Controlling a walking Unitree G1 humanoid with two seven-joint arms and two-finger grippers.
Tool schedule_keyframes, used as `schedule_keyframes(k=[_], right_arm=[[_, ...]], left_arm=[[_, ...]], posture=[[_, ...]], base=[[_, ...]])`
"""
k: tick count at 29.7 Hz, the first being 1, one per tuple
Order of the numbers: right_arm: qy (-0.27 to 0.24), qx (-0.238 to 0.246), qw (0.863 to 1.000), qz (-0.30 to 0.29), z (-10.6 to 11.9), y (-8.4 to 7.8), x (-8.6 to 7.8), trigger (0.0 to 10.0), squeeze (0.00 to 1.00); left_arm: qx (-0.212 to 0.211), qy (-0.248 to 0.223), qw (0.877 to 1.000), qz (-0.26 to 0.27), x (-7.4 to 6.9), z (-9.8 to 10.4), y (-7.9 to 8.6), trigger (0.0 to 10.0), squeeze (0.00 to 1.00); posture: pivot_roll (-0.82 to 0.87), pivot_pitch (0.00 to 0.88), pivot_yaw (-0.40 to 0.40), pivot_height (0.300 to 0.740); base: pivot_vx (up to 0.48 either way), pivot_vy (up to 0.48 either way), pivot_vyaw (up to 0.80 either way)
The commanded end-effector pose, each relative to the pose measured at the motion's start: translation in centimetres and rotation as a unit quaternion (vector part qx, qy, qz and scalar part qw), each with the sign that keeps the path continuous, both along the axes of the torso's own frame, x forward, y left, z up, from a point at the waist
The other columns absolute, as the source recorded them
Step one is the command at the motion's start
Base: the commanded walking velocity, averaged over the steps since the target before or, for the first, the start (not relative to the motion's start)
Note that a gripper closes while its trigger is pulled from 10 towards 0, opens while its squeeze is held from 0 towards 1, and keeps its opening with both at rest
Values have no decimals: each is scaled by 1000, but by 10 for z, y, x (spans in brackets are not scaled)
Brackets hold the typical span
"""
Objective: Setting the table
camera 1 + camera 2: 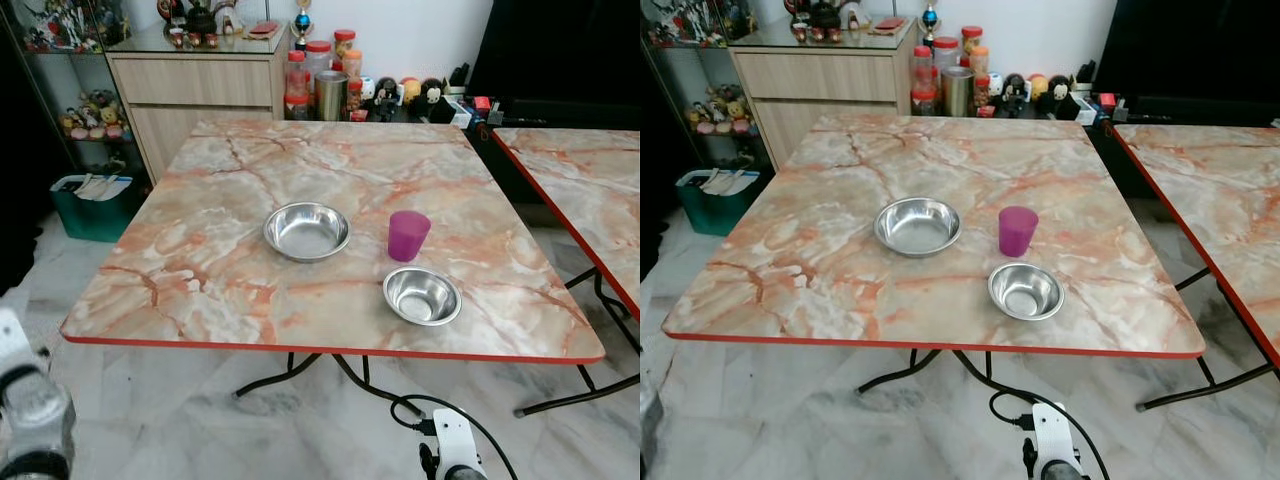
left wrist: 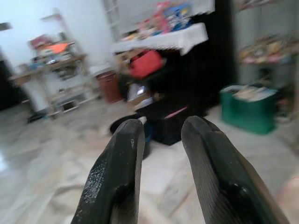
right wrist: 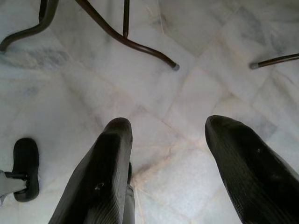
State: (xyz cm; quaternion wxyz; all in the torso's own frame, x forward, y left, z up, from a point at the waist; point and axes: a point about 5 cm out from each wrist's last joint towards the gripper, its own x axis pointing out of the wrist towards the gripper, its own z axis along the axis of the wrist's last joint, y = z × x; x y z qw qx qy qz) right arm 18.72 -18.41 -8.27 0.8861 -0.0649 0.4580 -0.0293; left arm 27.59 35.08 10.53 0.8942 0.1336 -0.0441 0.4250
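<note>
On the marble-patterned table with a red edge stand a large steel bowl, a purple cup to its right, and a small steel bowl nearer the front edge. My left gripper is held open above table height, off to the left, its fingers pointing across the room with nothing between them. My right gripper is open too, pointing down at the floor by the table's dark metal legs. Part of my right arm shows under the table's front edge.
A second marble table stands close on the right. Behind are a wooden cabinet, jars and figurines on a low shelf, and a green bin at the left. The floor is pale marble tile.
</note>
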Motion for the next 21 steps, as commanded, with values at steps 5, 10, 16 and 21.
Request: schedule_keyframes(k=[5,10,16,21], right_arm=[[0,4,1000,-23,0,-1,-1,10000,0],[6,2,1000,-23,-3,-4,-8,10000,0],[20,1,999,-26,-11,-9,-28,10000,0],[36,-5,999,-35,-16,-17,-46,10000,0]], left_arm=[[39,-95,969,-223,67,67,-72,10000,0],[-21,-127,949,-288,82,70,-112,10000,0],[-72,-122,912,-385,93,65,-165,10000,0],[-84,-112,902,-409,93,60,-175,10000,0]], posture=[[61,0,-11,740],[58,0,-13,740],[33,0,-6,740],[24,0,-2,740]], base=[[0,0,0],[0,0,0],[0,0,0],[0,0,0]])
